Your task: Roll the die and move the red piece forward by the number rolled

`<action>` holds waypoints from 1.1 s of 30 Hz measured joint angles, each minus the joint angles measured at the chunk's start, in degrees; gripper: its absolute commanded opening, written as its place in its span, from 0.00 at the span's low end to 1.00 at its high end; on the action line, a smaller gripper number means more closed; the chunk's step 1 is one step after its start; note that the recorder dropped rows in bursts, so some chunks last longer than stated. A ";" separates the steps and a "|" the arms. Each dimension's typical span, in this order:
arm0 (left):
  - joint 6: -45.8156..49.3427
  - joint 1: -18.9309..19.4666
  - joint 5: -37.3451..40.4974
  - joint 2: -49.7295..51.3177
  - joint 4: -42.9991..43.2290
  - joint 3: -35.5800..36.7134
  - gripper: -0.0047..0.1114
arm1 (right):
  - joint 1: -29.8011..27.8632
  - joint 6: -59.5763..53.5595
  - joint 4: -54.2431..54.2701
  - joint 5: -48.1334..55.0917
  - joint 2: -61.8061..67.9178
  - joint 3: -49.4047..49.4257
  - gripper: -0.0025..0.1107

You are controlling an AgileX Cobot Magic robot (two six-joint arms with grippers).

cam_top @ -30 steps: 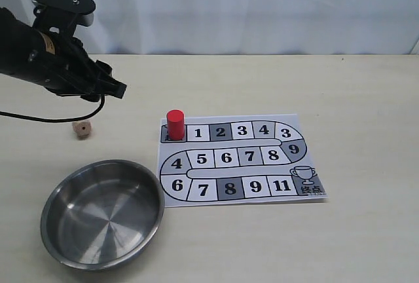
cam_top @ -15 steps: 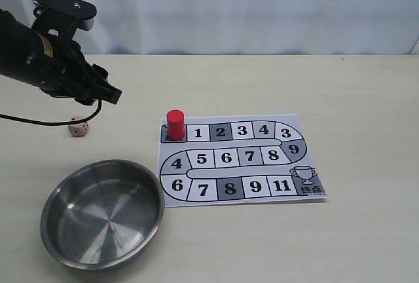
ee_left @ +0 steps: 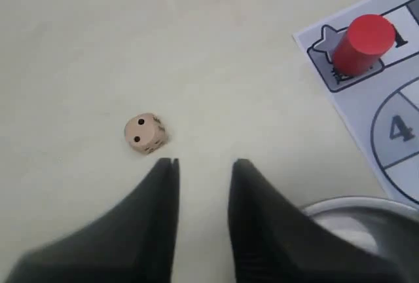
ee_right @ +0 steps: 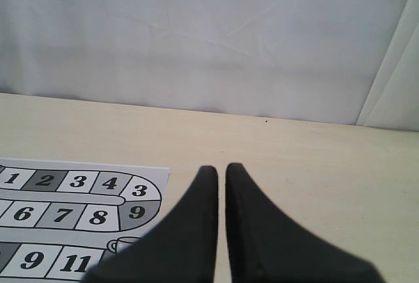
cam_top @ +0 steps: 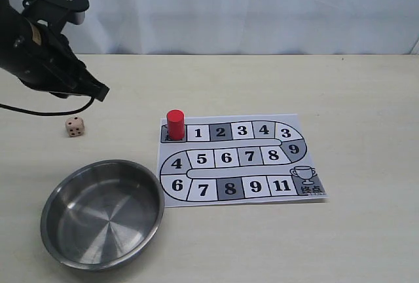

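On the board (cam_top: 243, 158), the red piece (cam_top: 175, 124) stands beside 1.

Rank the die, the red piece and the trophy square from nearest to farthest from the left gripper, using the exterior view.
1. die, left of the board, beside the left gripper.
2. red piece, on the start square.
3. trophy square, at the board's right end.
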 measured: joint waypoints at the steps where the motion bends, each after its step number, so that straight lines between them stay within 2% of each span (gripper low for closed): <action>1: 0.00 0.14 1.21 0.00 0.08 -0.62 0.05 | 0.00 0.00 0.00 0.00 0.00 0.00 0.06; 5: 0.00 1.82 4.62 0.00 0.31 -2.34 0.04 | 0.00 0.00 0.00 0.00 0.00 0.00 0.06; 11: 1.47 7.17 7.47 0.00 -0.84 -2.47 0.04 | 0.00 0.00 0.00 0.00 0.00 0.00 0.06; 18: 12.58 16.23 10.05 0.11 -12.72 -2.47 0.04 | 0.00 0.00 0.00 0.00 0.00 0.00 0.06; 21: 15.19 18.99 10.55 0.93 -15.26 -2.47 0.04 | 0.00 0.00 0.00 0.00 0.00 0.00 0.06; 27: 20.88 19.90 9.84 4.43 -16.14 -1.13 0.04 | 0.00 0.00 0.00 0.00 0.00 0.00 0.06; 33: 22.04 19.90 7.40 9.07 -16.38 -0.87 0.04 | 0.00 0.00 0.00 0.00 0.00 0.00 0.06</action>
